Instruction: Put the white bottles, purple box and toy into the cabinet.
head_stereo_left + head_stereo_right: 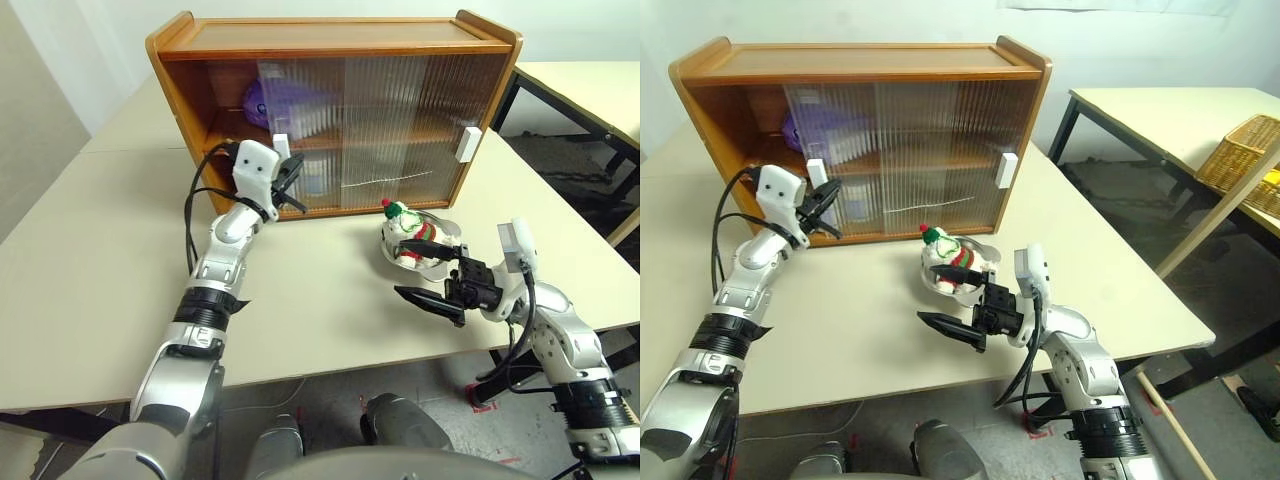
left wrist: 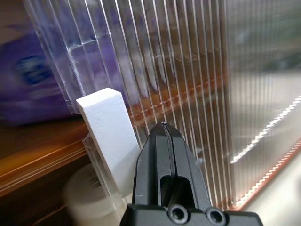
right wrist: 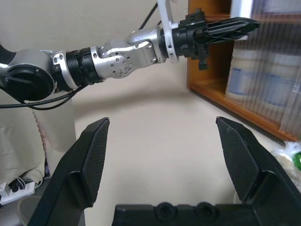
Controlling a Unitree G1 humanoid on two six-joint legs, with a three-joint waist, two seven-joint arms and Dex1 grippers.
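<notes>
Cabinet point(image 1: 330, 45): stands upright at the far side of the table point(image 1: 90, 260), open front facing the near side. Orange-brown wood with a middle shelf.
Sliding doors point(image 1: 400, 130): two ribbed translucent panels, each with a white block handle. They cover the centre and right of the front; the left end of the cabinet stands uncovered.
Left door handle point(image 2: 110, 136): white block on the left edge of the left panel, just beside the left gripper's fingertips (whether they touch it cannot be told).
Left gripper point(image 1: 290, 188): fingers pressed together, holding nothing, raised at the cabinet front near the left door edge, pointing toward the panel.
Right gripper point(image 1: 432, 285): jaws spread wide, empty, held above the table at the near right, pointing left; the toy lies just beyond it on the far side.
Purple box point(image 1: 262, 103): on the upper level of the cabinet, at the left, partly behind the ribbed panel.
White bottles point(image 3: 263, 75): two jars side by side on the cabinet floor, left part, seen through the ribbed panel.
Toy point(image 1: 408, 232): white plush with striped sweater and green-and-red hat, resting in a shiny metal bowl point(image 1: 440, 262) on the table, in front of the right door and apart from the cabinet.
</notes>
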